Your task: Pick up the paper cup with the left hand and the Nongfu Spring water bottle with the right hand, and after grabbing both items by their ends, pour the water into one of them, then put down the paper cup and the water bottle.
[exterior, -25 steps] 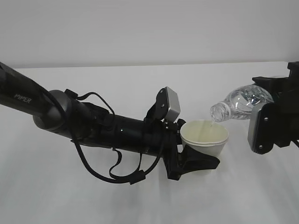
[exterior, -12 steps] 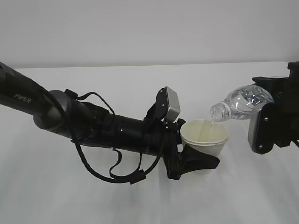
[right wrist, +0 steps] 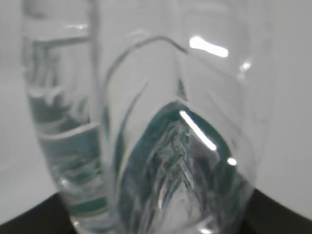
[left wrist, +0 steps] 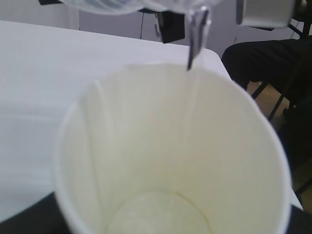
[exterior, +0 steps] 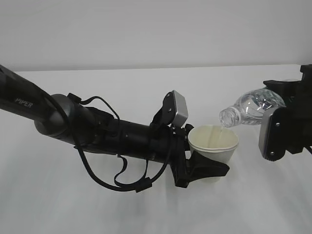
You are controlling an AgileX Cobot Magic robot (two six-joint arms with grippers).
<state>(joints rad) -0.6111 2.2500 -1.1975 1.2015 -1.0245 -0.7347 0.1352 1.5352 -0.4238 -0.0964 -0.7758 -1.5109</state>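
The white paper cup (exterior: 214, 145) sits upright above the table, with my left gripper (exterior: 207, 168) shut on its lower part. The left wrist view looks straight into the paper cup (left wrist: 170, 161), its cream inside nearly filling the frame. My right gripper (exterior: 280, 124) is shut on the clear Nongfu Spring water bottle (exterior: 251, 108), tilted with its open mouth over the cup's far rim. A thin stream of water (left wrist: 195, 44) falls from the mouth into the cup. The bottle (right wrist: 161, 136) fills the right wrist view between the dark jaws at the lower corners.
The white table (exterior: 146, 209) stretches around both arms, its far edge meeting a pale wall. The left arm (exterior: 97, 129) with looped cables lies low across the left half. Dark chairs or legs (left wrist: 273, 63) show beyond the table's edge in the left wrist view.
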